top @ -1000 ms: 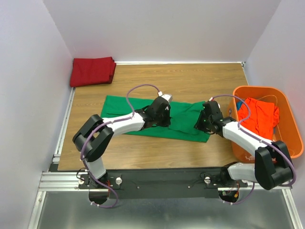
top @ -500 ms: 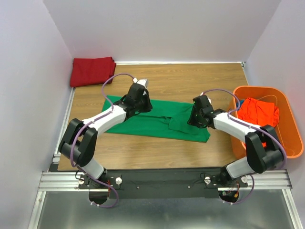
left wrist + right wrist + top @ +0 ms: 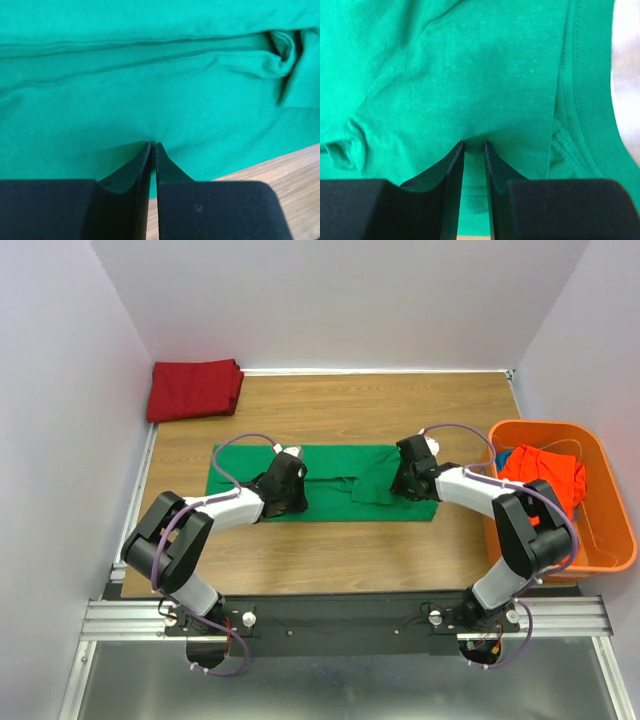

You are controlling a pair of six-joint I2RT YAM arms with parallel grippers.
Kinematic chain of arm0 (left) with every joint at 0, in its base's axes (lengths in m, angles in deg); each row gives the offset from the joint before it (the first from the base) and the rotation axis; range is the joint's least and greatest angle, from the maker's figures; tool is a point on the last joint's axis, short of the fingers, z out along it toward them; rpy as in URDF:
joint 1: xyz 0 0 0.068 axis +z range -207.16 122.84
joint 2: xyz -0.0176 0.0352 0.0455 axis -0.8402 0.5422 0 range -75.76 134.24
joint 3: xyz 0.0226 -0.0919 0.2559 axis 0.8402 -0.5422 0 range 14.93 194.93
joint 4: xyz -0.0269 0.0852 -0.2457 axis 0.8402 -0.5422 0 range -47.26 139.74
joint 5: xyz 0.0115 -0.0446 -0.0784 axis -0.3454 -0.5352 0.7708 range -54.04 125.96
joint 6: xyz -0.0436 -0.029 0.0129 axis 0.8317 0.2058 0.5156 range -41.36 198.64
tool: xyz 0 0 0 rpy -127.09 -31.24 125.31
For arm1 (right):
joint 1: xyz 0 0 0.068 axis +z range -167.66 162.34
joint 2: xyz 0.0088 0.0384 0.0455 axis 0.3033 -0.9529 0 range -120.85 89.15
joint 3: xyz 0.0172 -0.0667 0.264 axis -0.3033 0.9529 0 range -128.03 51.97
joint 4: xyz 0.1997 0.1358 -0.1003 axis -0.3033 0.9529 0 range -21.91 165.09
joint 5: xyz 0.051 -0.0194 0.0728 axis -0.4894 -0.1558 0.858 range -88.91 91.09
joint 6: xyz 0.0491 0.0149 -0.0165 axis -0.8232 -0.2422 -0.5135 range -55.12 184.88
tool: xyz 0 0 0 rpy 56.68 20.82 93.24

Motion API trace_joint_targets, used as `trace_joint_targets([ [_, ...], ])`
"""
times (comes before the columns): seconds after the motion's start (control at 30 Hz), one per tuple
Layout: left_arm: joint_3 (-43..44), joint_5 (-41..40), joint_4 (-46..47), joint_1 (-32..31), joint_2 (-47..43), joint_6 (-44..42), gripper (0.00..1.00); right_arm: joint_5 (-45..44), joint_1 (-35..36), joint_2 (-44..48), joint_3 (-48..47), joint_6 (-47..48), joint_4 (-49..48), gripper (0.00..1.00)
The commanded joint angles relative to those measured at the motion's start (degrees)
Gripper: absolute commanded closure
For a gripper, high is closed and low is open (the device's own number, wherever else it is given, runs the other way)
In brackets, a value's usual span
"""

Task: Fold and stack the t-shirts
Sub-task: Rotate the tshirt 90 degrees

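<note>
On the desk [image 3: 350, 410], left end effector [image 3: 153, 145] pinches the spread green t-shirt [image 3: 240, 465] tight; right end effector is part open on it.

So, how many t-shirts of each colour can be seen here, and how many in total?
green t-shirt: 1
dark red t-shirt: 1
orange-red t-shirt, in the basket: 1
blue t-shirt, in the basket: 1
total: 4

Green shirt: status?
Left pincer shut and right pincer part open on green shirt. It lies as a long strip on the table, bunched mid-right. Red shirt folded far-left; orange shirt in basket. Nothing blocking.
</note>
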Motion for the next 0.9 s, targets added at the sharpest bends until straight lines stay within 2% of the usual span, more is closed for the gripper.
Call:
trace_joint_targets([
  [0.0, -2.97, -3.93, 3.0, -3.69, -0.76, 4.84, 0.86, -2.93, -1.71, -6.56, -1.6, 0.93, 2.31, 0.7],
  [0.2, -2.54, -3.23, 6.08, -11.16, 1.34, 12.66, 0.87, 0.58, -6.28, -15.78, -12.4, 4.8, 2.84, 0.7],
  [0.33, 2.64, -1.83, 6.88, -14.33, 4.85, 13.99, 0.86, 1.21, -6.82, -23.42, -23.2, 7.51, 6.43, 0.7],
  [0.63, 21.88, 4.76, 8.81, -15.04, 15.93, 13.21, 0.87, 6.04, -6.82, -44.59, -54.9, 14.9, 17.76, 0.68],
  [0.7, 26.72, 5.55, 8.72, -15.04, 17.68, 12.5, 0.86, 6.39, -6.82, -46.99, -59.07, 16.4, 18.92, 0.68],
  [0.73, 29.17, 6.17, 8.55, -14.6, 17.87, 11.8, 0.86, 5.87, -6.82, -48.82, -62.83, 17.54, 20.05, 0.65],
  [0.87, 28.68, 2.32, 4.87, -12.23, 14.45, 8.82, 0.82, 3.41, -6.82, -48.32, -68.05, 18.95, 23.75, 0.59],
])
